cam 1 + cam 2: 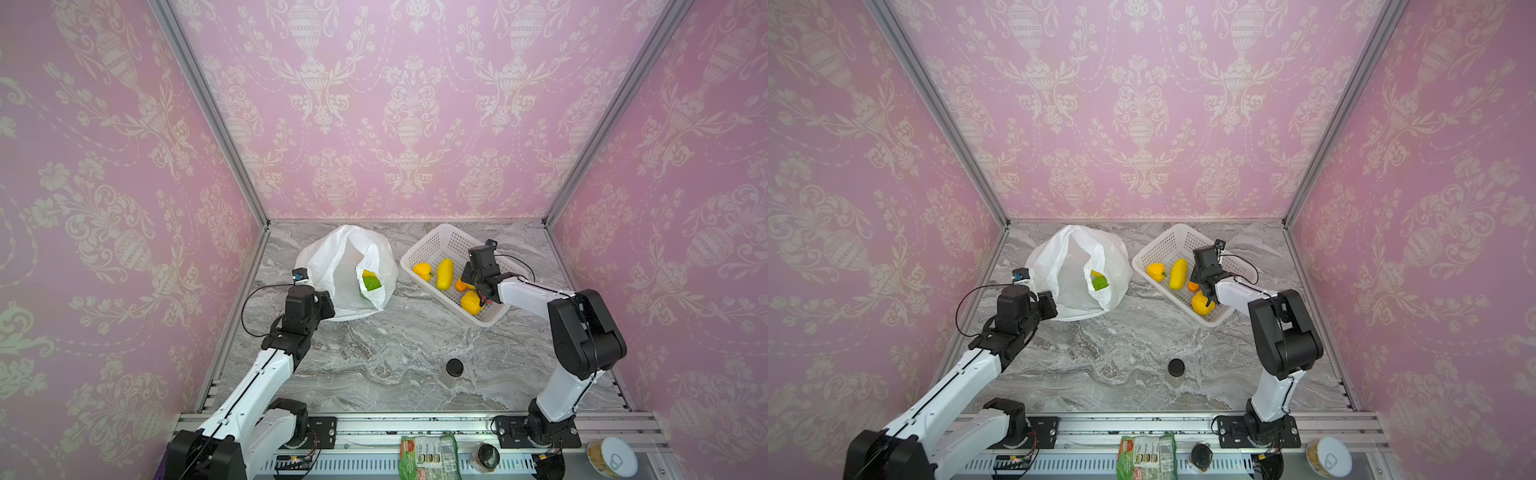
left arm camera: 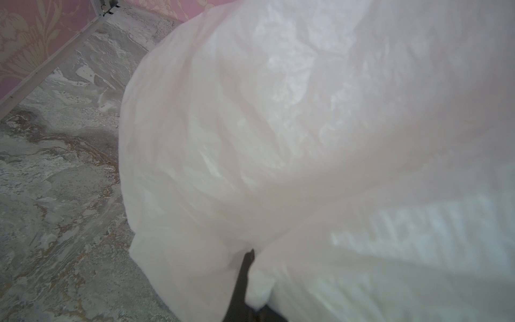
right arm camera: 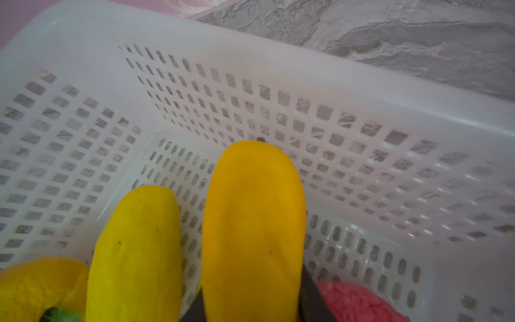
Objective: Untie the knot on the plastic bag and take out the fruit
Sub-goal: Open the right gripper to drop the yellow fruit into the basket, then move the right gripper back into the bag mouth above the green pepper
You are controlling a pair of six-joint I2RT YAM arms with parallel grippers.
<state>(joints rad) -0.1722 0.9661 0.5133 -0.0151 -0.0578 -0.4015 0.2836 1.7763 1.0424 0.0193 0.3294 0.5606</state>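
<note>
The white plastic bag (image 1: 345,266) (image 1: 1075,266) lies at the back left with its mouth gaping; no knot is in view. A green fruit (image 1: 371,283) and a yellow one (image 1: 368,273) show inside the mouth. My left gripper (image 1: 326,301) is shut on the bag's near edge, and the left wrist view shows a fold of the bag (image 2: 278,125) pinched at the black finger (image 2: 245,276). My right gripper (image 1: 478,291) reaches into the white basket (image 1: 424,245). Its dark fingers (image 3: 309,295) sit against both sides of an orange-yellow fruit (image 3: 250,223).
The basket (image 3: 278,69) also holds a yellow pepper (image 1: 423,271), a long yellow fruit (image 1: 445,274), a lumpy yellow one (image 1: 471,302) and a pink-red one (image 3: 356,301). A black-lidded jar (image 1: 454,372) stands front centre. A packet (image 1: 428,455) and a can (image 1: 611,457) lie on the front rail.
</note>
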